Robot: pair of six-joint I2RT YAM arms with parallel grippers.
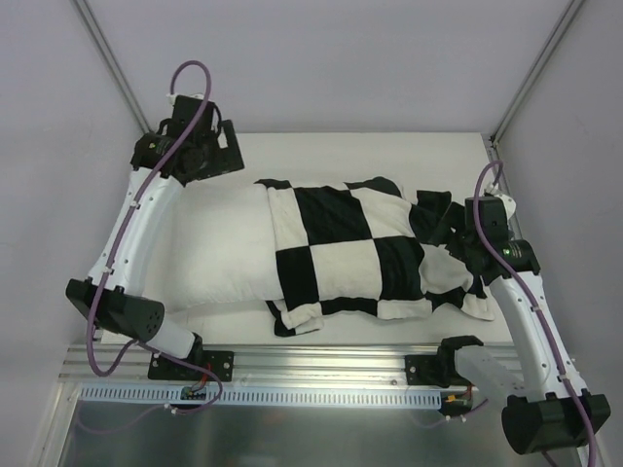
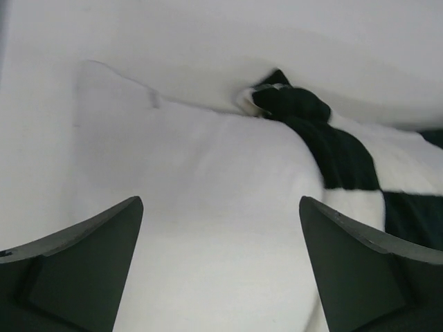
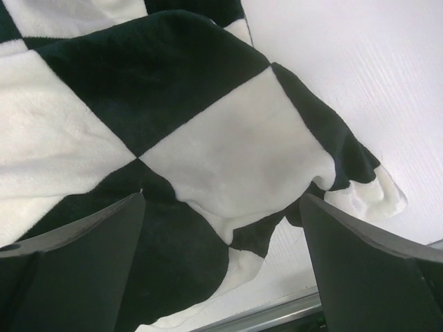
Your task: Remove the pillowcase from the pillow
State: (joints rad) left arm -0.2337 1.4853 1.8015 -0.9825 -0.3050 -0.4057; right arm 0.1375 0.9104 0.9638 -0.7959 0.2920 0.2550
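Your left hand point(image 2: 221, 283) has its fingers point(image 2: 83, 270) spread wide with nothing between them. Its wrist view looks down on the bare white end of the pillow point(image 2: 201, 200). That view also shows the bunched black rim of the pillowcase point(image 2: 325, 138) riding up over the pillow, which the top view flattens. From above, the left hand point(image 1: 209, 156) sits at the far left corner of the tabletop point(image 1: 370, 156), just beyond the uncovered end of the pillow point(image 1: 219, 248).

Your right hand point(image 3: 221, 277) is spread too and grips nothing. Between its fingers point(image 3: 367, 270) the pillowcase point(image 3: 173, 117) lies limp, with a loose corner trailing onto bare tabletop point(image 3: 360, 62). Neither view shows whether the fingers touch the cloth. From above, the right hand point(image 1: 465, 238) is over the crumpled right end of the pillowcase point(image 1: 350, 238).

The pillowcase covers roughly the right half of the pillow, and the left half lies exposed. Open tabletop runs along the far side. The cover's near edge lies close to the metal rail point(image 1: 321, 365), and the right wrist view catches that rail point(image 3: 277, 311) just past the cloth's corner. Grey walls point(image 1: 49, 117) stand on both sides.
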